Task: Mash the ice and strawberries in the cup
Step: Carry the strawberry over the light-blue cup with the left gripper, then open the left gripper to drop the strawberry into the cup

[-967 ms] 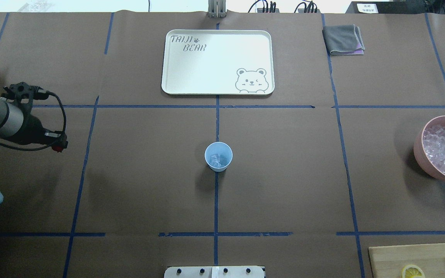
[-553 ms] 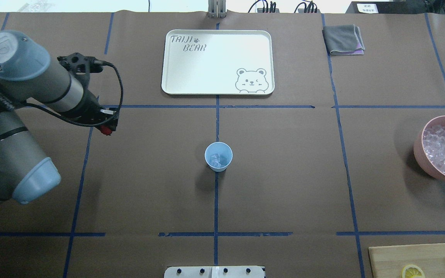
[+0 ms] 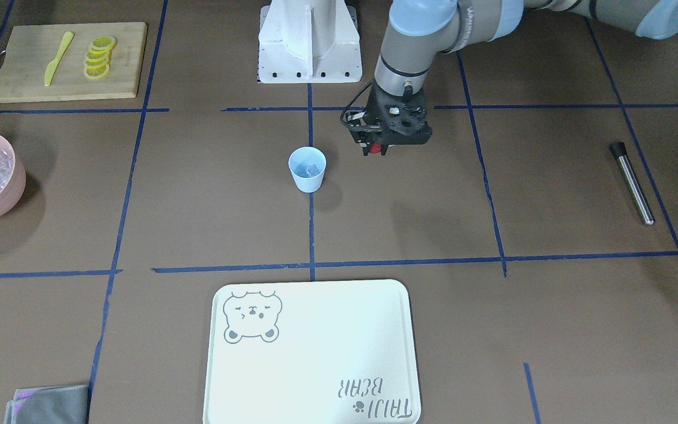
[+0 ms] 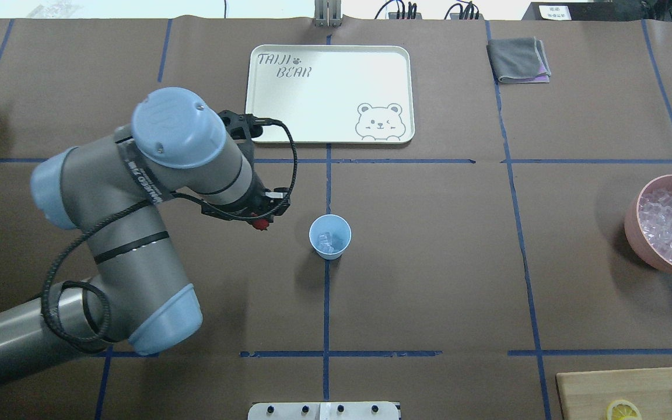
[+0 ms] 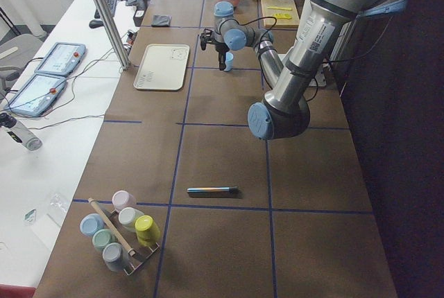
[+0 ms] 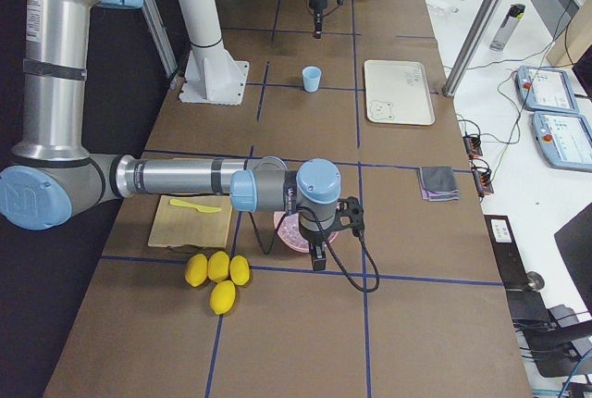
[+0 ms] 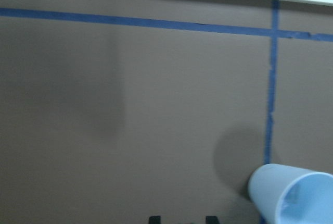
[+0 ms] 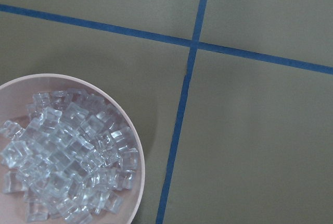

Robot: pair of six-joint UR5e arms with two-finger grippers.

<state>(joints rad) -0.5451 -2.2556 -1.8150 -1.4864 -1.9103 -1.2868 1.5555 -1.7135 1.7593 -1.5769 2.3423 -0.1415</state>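
Left hand [image 4: 261, 220], pointing down beside the cup [image 4: 330, 236], grips the strawberry [image 3: 378, 149].

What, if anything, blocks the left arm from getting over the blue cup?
Probably nothing: the left gripper, with the strawberry in its fingers, hangs just beside the cup with only bare table between them, and the cup's mouth is open.

Overhead, the left end effector [image 4: 261, 222] is mostly masked by its own wrist, and we get the pinched strawberry [image 3: 377, 149] only as a red speck. On the left wrist camera the cup [image 7: 264, 193] runs off the bottom edge, blurred. The right end effector [image 6: 319, 257] shows side-on only, so we can't judge its grip. The pink bowl [image 4: 632, 224] is clipped at the right edge.
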